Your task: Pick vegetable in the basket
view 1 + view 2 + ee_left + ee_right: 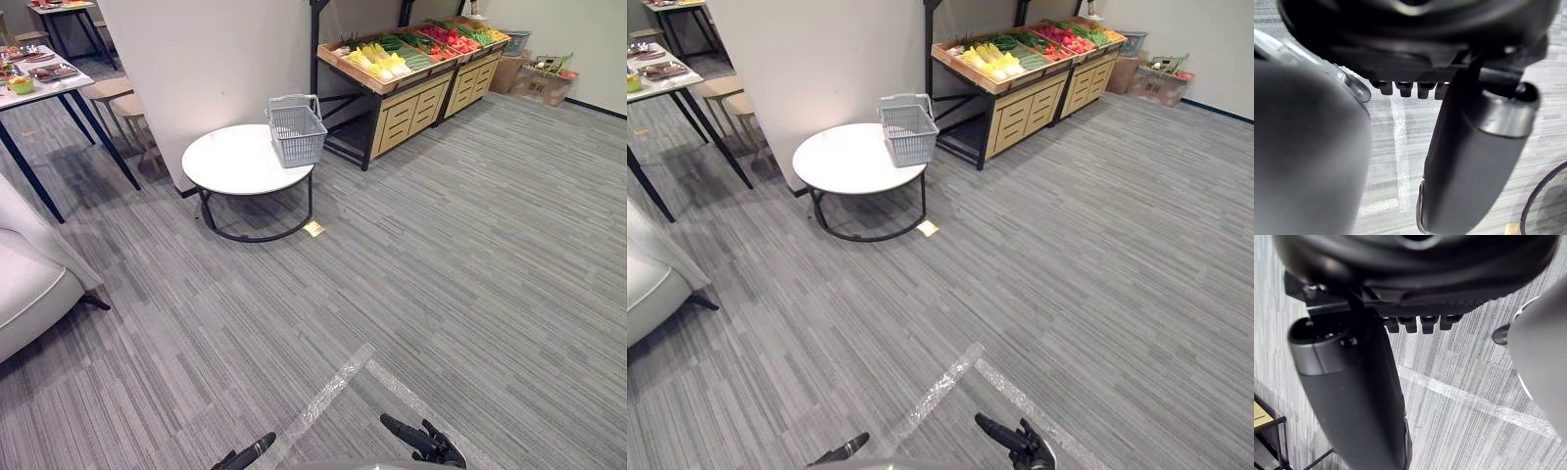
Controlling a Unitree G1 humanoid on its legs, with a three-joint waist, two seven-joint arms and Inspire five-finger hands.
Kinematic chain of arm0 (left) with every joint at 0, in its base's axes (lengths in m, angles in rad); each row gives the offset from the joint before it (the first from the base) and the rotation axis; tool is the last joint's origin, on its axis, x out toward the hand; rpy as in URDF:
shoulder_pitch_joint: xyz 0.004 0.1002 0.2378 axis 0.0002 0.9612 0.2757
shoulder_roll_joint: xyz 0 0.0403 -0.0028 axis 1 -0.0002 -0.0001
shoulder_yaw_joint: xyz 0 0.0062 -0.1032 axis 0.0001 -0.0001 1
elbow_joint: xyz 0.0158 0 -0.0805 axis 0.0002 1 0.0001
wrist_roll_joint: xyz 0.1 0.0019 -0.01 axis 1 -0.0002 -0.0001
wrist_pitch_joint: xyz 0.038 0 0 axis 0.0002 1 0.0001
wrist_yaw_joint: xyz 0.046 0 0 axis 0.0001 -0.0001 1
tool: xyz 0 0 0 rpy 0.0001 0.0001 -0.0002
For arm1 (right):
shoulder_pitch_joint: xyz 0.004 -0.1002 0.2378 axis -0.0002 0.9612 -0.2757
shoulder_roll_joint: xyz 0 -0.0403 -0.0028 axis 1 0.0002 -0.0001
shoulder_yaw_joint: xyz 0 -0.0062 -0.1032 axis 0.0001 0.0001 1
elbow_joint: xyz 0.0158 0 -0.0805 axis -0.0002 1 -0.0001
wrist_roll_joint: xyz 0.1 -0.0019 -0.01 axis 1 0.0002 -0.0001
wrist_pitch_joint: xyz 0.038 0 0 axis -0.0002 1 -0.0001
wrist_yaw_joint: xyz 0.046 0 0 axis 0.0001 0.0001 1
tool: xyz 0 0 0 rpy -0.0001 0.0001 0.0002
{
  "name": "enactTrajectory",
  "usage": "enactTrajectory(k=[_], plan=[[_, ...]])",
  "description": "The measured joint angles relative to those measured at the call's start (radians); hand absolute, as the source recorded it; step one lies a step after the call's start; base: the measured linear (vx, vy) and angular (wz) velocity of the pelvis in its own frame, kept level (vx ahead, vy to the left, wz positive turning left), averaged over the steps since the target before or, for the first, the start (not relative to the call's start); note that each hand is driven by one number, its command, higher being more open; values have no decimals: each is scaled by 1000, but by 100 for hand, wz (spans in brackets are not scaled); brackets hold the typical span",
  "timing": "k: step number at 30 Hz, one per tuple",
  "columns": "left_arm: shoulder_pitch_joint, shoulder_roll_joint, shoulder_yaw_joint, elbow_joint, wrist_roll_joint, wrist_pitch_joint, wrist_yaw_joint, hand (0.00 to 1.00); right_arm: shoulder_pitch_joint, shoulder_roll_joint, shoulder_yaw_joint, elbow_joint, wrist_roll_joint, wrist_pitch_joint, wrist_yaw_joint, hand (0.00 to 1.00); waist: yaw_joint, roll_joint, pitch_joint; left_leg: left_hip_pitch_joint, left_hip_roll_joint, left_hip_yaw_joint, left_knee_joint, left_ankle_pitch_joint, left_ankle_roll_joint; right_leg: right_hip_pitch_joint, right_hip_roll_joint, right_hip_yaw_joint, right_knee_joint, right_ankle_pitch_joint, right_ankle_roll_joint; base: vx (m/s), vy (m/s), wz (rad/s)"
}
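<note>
Vegetables (380, 61) sit untouched on the upper-right stand (402, 113), the basket (297, 132) on the table (230, 162) looks empty, and the left hand (247, 454) and right hand (423, 443) hang relaxed, empty, at bottom.

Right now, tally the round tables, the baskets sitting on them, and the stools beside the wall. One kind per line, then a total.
Round table: 1
Basket: 1
Stools: 2
Total: 4
</note>
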Motion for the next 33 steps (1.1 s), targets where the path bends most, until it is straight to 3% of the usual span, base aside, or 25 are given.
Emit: enactTrajectory(k=[4,33], plan=[[-2,-6,3,1,37,-18,78,100,0,0,0,0,0,0,-3,100,0,2,2,1,0,-1,6,-1,-1,10,0,-4,-3,0,0,-17,-34,3],[-5,-6,4,3,60,-7,98,100,-1,-3,-1,-3,-1,20,-22,100,0,14,4,-1,2,-1,11,-1,-1,15,2,-9,-13,1,-1,-12,-8,1]])
